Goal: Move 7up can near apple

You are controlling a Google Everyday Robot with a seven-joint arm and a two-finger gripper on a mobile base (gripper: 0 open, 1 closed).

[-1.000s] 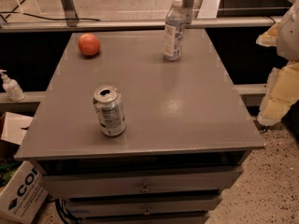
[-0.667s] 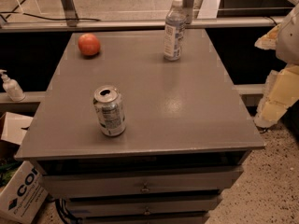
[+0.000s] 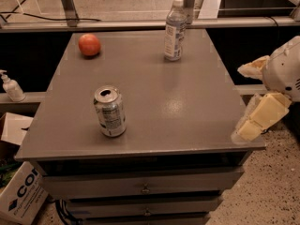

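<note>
Gripper (image 3: pixel 240 102): at the right edge of the view, off the right side of the surface and near its front corner; white rounded housing behind, with two pale yellow, blocky fingers (image 3: pixel 260 116), the upper one wedge-shaped, the lower one segmented; the fingers stand spread apart with nothing between them, touching no object.

Surface (image 3: pixel 187 111): flat grey top of a cabinet, smooth, matt with a faint sheen near the middle, with straight edges; it carries three items, all well apart from one another.

7up can (image 3: pixel 109 111): cylindrical metal drink can, silvery-green, with a white printed label panel facing the camera and a shiny pull-tab top; upright in the front-left part of the surface, well apart from the gripper and from the apple.

Apple (image 3: pixel 89 45): round, smooth-skinned, orange-red fruit; rests at the far-left corner of the surface, beyond the can.

Plastic bottle (image 3: pixel 174 29): tall, clear, ribbed, with a white cap and a pale label; upright at the far edge, right of centre.

Drawers (image 3: pixel 145 186): stacked grey fronts beneath the surface, each with a small metal pull.

Pump bottle (image 3: pixel 10 86): small, whitish, on a ledge left of the cabinet.

Cardboard box (image 3: pixel 21 196): white with dark lettering, at lower left on the floor.

Floor (image 3: pixel 276 191): speckled, stone-like, at lower right.
</note>
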